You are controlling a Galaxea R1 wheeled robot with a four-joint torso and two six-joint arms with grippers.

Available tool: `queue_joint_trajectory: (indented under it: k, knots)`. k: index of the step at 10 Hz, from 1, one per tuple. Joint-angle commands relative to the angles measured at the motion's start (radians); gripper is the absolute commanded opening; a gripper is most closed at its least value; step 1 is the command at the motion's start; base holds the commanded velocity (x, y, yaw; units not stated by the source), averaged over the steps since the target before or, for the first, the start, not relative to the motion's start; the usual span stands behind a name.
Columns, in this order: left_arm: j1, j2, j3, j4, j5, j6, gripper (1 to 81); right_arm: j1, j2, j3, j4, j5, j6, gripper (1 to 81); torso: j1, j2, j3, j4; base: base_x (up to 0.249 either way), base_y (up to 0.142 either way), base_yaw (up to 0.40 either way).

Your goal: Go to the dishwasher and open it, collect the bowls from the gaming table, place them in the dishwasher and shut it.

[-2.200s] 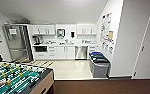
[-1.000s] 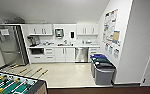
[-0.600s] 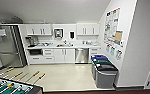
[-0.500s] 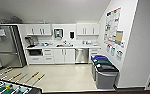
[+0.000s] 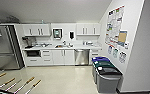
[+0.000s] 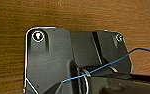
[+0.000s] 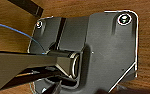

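The head view looks across a pale floor [image 5: 66, 77] into a small kitchenette, and the dishwasher [image 5: 81, 57] serves as the anchor: a brushed steel front with a bar handle near its top, set under the white counter [image 5: 63, 47], its door closed. Just beside it toward the refrigerator stand white cupboard doors [image 5: 64, 57], then a stack of white drawers [image 5: 46, 56]. The sink [image 5: 61, 46] sits on the counter above those cupboards. The tall steel refrigerator [image 5: 4, 47] stands well apart from the dishwasher at the far end of the cabinet run. On the dishwasher's other side, nearer the camera, a row of bins [image 5: 104, 73] with blue, green and dark lids lines the wall under a set of posters [image 5: 115, 27]. Far from the dishwasher, at the near corner of the floor, the rods with wooden handles [image 5: 18, 83] of the gaming table poke into view. Both wrist views show dark robot plates over a wood-grain surface [image 6: 91, 15]; whether either gripper's jaws are open or closed cannot be told.
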Motion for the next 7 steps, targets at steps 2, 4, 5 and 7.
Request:
queue_joint_trajectory:
  k: [2, 4, 5, 7]
  knots:
    - [-0.059, -0.011, 0.009, 0.009, 0.046, 0.004, 81.1, 0.058, -0.015, 0.008, 0.005, -0.054, 0.001, 81.1, 0.000, 0.000, 0.000, 0.000, 0.259, 0.000, 0.000]
    - [-0.060, -0.013, 0.012, 0.009, 0.046, 0.004, 81.1, 0.059, -0.021, 0.028, 0.005, -0.053, 0.003, 81.1, 0.000, 0.000, 0.000, 0.000, 0.274, 0.000, 0.000]
    - [-0.059, -0.013, 0.012, 0.009, 0.046, 0.004, 81.1, 0.061, -0.023, 0.034, 0.005, -0.050, 0.003, 81.1, 0.000, 0.000, 0.000, 0.000, 0.275, 0.000, 0.000]
    - [-0.059, -0.013, 0.010, 0.007, 0.046, 0.004, 81.1, 0.061, -0.024, 0.036, 0.006, -0.048, 0.003, 81.1, 0.000, 0.000, 0.000, 0.000, 0.275, 0.000, 0.000]
